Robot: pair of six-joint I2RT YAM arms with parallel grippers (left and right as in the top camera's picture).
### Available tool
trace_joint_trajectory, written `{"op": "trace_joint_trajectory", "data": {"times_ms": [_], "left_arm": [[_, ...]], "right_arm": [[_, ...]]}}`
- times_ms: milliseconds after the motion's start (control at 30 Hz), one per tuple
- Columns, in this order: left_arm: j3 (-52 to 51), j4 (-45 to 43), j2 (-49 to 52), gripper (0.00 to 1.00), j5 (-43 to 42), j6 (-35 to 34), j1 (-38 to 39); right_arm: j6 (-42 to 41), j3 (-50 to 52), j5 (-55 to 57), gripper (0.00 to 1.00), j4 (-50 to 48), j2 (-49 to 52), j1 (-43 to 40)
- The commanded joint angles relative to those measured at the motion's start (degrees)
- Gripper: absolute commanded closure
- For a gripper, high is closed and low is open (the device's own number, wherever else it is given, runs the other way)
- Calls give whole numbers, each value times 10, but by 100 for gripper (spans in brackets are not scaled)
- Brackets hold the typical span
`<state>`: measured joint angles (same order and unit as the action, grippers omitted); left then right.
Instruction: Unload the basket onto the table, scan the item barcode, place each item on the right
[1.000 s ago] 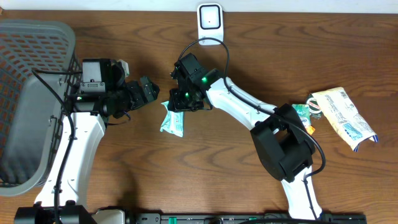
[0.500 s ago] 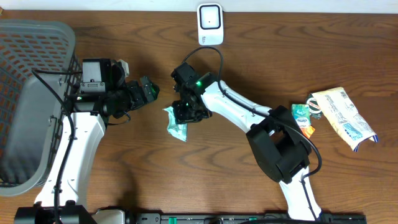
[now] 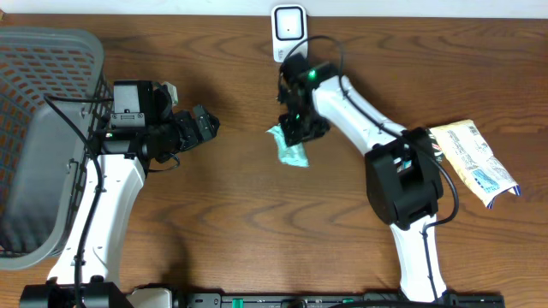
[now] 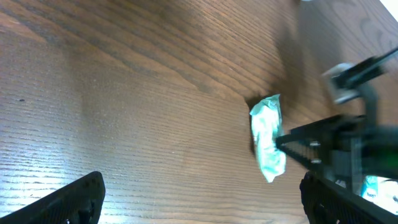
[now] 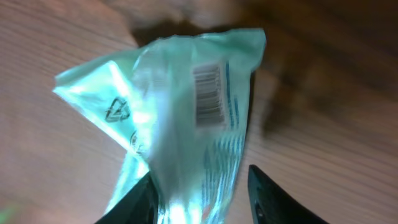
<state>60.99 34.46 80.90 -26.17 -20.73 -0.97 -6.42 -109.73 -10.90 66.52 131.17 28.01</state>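
One arm moved: right fingers (image 5: pixel 275 198) carried the gripped packet (image 3: pixel 289 147) nearer the scanner (image 3: pixel 289 32); left fingers (image 4: pixel 69 202) stay spread.

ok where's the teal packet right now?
Overhead view, mid-table: the teal packet lies directly under the right gripper, just on the near side of the white scanner at the far edge.

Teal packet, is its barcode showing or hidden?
Showing: the right wrist view has the barcode plain on the teal packet, beside a recycling mark.
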Motion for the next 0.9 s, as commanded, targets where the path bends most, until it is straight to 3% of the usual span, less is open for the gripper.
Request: {"op": "trace_joint_trajectory", "data": {"times_ms": [0,233,433,567,867], "left_arm": [[-2,0,0,0,3,8,-2],[-2,0,0,1,3,8,-2],[-2,0,0,1,3,8,-2],[-2,0,0,1,3,8,-2],[-2,0,0,1,3,8,-2]], "right_arm": [[52,-72,-34,58,26,-4,8],[-23,-50,-103,72,33,-4,40],[-41,23,-91,68,42,-3,65],[-74,59,-5,68,58,-3,51],[-56,59,50,63,98,-3,-3]]}}
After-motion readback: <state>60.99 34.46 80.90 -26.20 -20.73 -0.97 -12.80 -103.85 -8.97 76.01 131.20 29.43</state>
